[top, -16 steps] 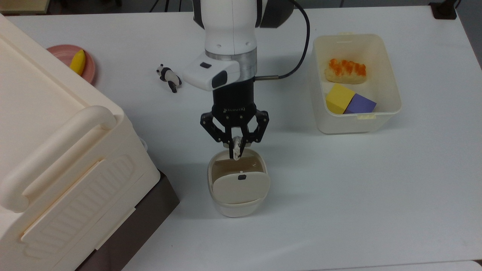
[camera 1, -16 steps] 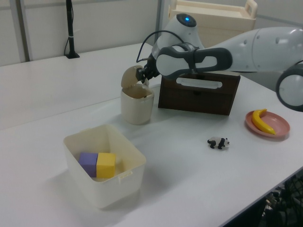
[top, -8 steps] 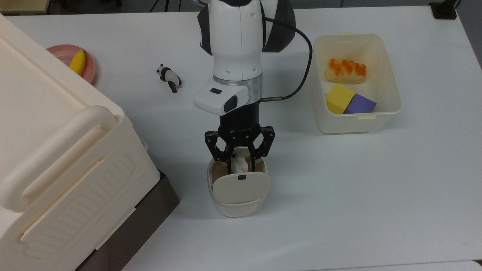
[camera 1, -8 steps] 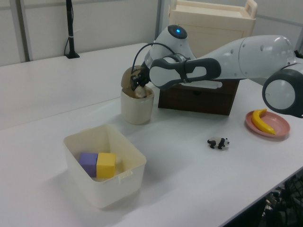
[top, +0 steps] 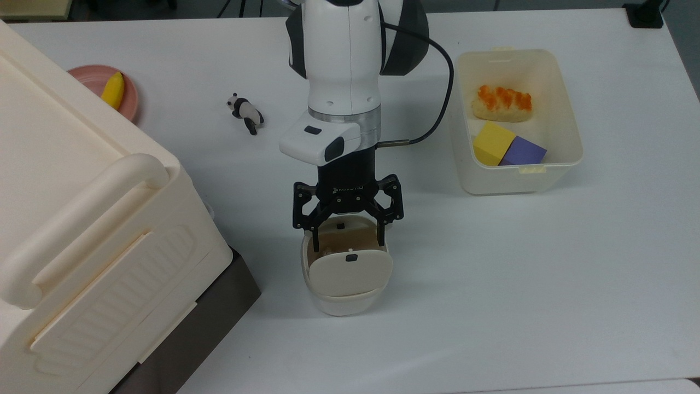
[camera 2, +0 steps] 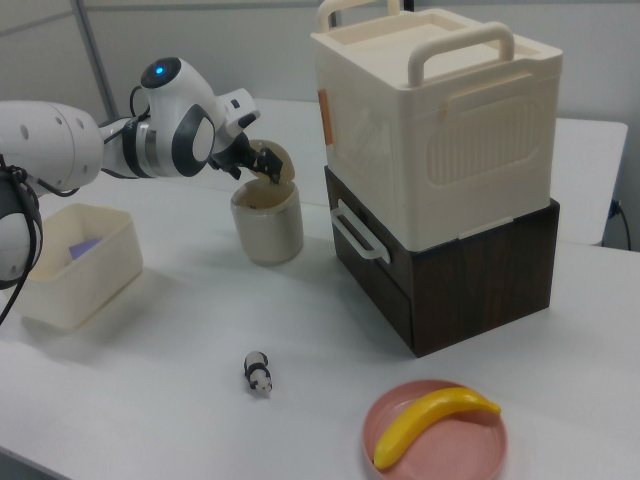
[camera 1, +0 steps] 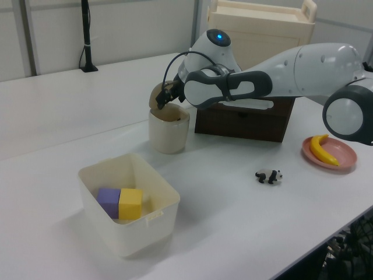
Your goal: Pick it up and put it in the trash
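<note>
A: Item 1, gripper (top: 348,239)?
B: Spread wide, 2 fingers (top: 315,236) apart, gripping nothing, poised over the bin's open mouth.

A: Item 2, straight below the fingers?
B: Beige bin (top: 342,306), upright, flap (top: 350,271) swung aside, black dot on it. Fingertips level with the rim, 1 near each side wall.

A: Item 3, paper wad?
B: Between the fingers, bare gap. Pale patch (top: 322,252) inside the bin, below the finger on the top view's left, against the flap's edge; cannot tell for certain whether the wad.

A: Farther out?
B: Panda figurine (top: 245,111), behind the wrist, apart from the fingers. Large cream box (top: 82,219) with handle, off to the top view's left of the fingers. White tub (top: 517,183), to the top view's right: 1 yellow block (top: 494,143), 1 purple block (top: 524,151), 1 orange-topped food piece (top: 502,102). Farthest, pink plate (top: 90,76) with banana (top: 113,90).
</note>
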Robot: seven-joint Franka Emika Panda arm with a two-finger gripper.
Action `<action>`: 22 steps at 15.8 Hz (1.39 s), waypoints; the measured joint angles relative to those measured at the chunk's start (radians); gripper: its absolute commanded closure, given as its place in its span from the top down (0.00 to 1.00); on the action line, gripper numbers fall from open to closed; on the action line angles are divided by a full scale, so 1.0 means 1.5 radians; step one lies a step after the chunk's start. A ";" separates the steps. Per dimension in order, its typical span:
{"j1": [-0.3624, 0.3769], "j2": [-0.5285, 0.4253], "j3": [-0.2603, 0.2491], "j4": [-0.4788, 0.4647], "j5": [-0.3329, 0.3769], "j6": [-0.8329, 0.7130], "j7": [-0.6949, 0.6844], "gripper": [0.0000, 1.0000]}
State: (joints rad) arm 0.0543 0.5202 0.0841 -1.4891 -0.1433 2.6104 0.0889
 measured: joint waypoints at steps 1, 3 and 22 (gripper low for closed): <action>-0.001 -0.006 0.000 -0.001 0.000 -0.003 0.000 1.00; -0.003 -0.031 0.000 -0.004 0.000 -0.052 0.000 1.00; 0.040 -0.349 -0.092 -0.142 0.070 -0.562 0.008 1.00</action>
State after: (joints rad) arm 0.1139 -0.0028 -0.0533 -1.7016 -0.0390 1.7677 0.1013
